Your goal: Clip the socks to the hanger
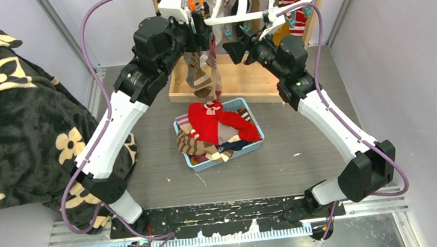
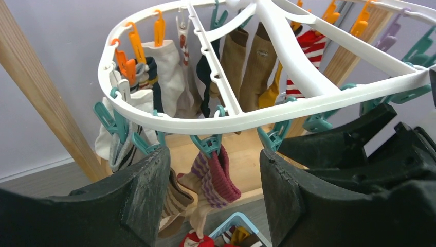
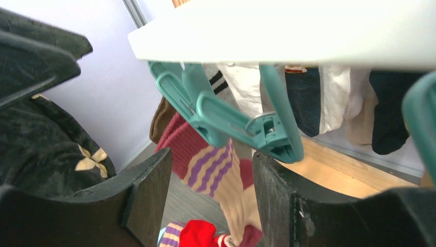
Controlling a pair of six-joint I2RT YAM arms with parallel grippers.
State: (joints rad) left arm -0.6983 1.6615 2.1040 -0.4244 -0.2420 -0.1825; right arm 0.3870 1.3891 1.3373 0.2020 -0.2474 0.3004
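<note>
A black floral blanket (image 1: 4, 120) fills the 9 o'clock side of the top view, heaped over the edge of the grey desk (image 1: 303, 151). At 12 o'clock the white oval hanger (image 1: 241, 12) hangs over a wooden stand (image 1: 242, 82), with orange and teal clips along its rim. White, navy, tan and red-striped socks are already pinned on its far side.

At the middle of the desk sits a blue basket (image 1: 231, 158), which holds loose socks, among them a red sock (image 1: 207, 121) on top and brown-striped ones.

Both arms reach up toward 12 o'clock. The left tool (image 1: 200, 28) is at the hanger's near rim and the right tool (image 1: 234, 48) is just at the left tool's 3 o'clock side. In each wrist view the fingers stand apart, released, with nothing gripped.

Between the two tools a maroon-and-tan striped sock (image 1: 205, 76) dangles below the rim, its top at a teal clip (image 2: 208, 144) and its toe above the basket.
</note>
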